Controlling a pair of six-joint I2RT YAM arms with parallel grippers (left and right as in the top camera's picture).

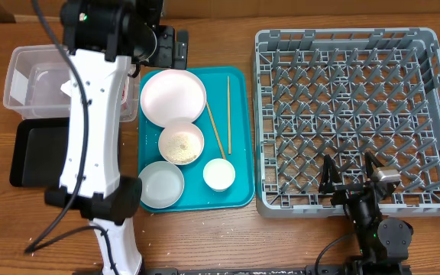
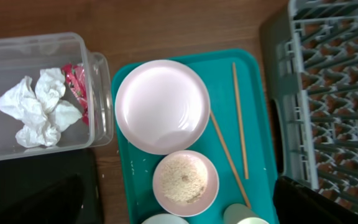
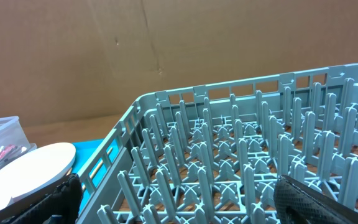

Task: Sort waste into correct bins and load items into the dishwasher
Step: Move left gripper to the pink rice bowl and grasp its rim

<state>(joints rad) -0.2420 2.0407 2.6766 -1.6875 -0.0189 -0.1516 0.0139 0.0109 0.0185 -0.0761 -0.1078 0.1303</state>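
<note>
The clear tub (image 2: 36,93) holds the crumpled white napkin (image 2: 39,109) and the red scrap (image 2: 76,87). The black tray (image 1: 33,153) lies in front of it. The pink plate (image 1: 173,97), the pink bowl (image 1: 180,143) with rice-like grains, the grey-green bowl (image 1: 161,184), the white cup (image 1: 219,174) and two chopsticks (image 1: 228,111) lie on the teal tray (image 1: 239,195). The grey rack (image 1: 350,114) holds nothing. My left gripper (image 1: 170,50) hangs open and empty high above the plate. My right gripper (image 1: 348,177) is open and empty over the rack's near edge.
The left arm (image 1: 94,137) crosses over the tub and the black tray and hides part of both. A few white grains lie on the teal tray near its left edge. The teal tray sits close against the rack's left wall.
</note>
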